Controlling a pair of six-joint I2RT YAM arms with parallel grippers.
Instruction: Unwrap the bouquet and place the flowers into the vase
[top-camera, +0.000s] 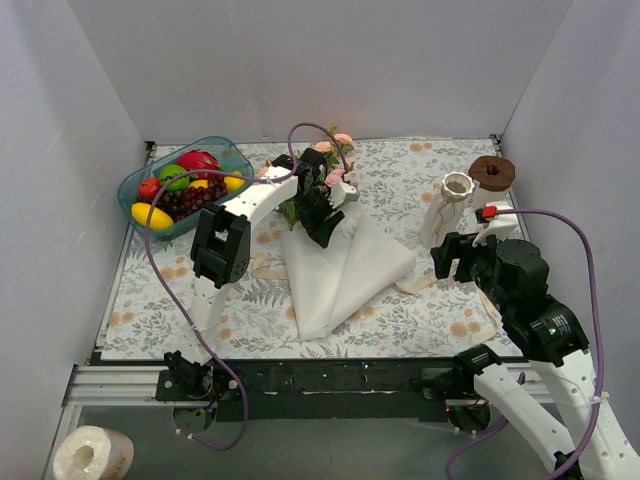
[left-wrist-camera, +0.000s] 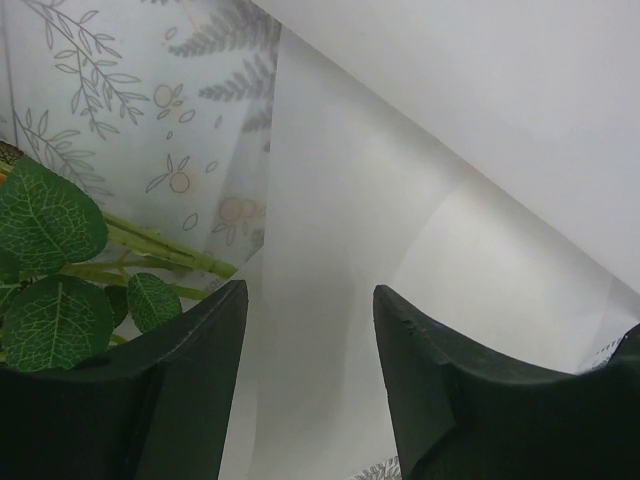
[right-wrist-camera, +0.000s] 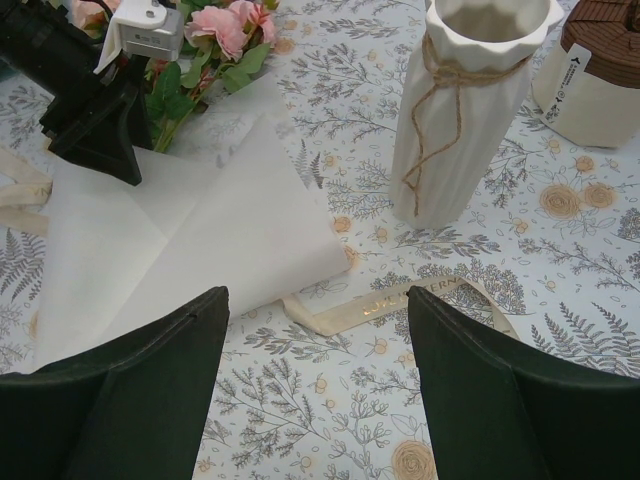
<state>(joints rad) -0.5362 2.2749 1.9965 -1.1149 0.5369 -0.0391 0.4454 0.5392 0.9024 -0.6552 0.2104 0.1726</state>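
Flowers: We saw the pink and peach artificial rose blooms with green leaves (top-camera: 330, 165) lying on the floral-print tablecloth (top-camera: 200, 310) just above centre of the top view. Their thin green stems (left-wrist-camera: 160, 245) pointed down towards the wrapping.
Wrapping: The white translucent paper sheet (top-camera: 340, 270) lay folded over below the blooms. A cream ribbon (right-wrist-camera: 400, 300) lay loose beside its lower right corner.
Vase: The small white ribbed vase tied with twine (right-wrist-camera: 470, 110) stood upright towards the right of the top view, well apart from the flowers.
Handling: We judged the bunch light, with soft petals that would crush and wiry, thin stems (easy to let slip). The paper looked slick and floppy.
Where to hold: We thought the best hold was across the gathered stems, below the leaves and clear of the sheet.
Left arm: It reached from the lower left up to centre frame, wrist bent steeply downward over the sheet's upper end.
Left gripper (left-wrist-camera: 310, 300): Its fingers stood apart with only paper showing behind the gap and nothing between them. We could not tell whether the tips touched the sheet.
Right arm: It was folded at the right of the frame, aimed at the ribbon and the vase.
Right gripper (right-wrist-camera: 318, 300): It was spread wide and empty.
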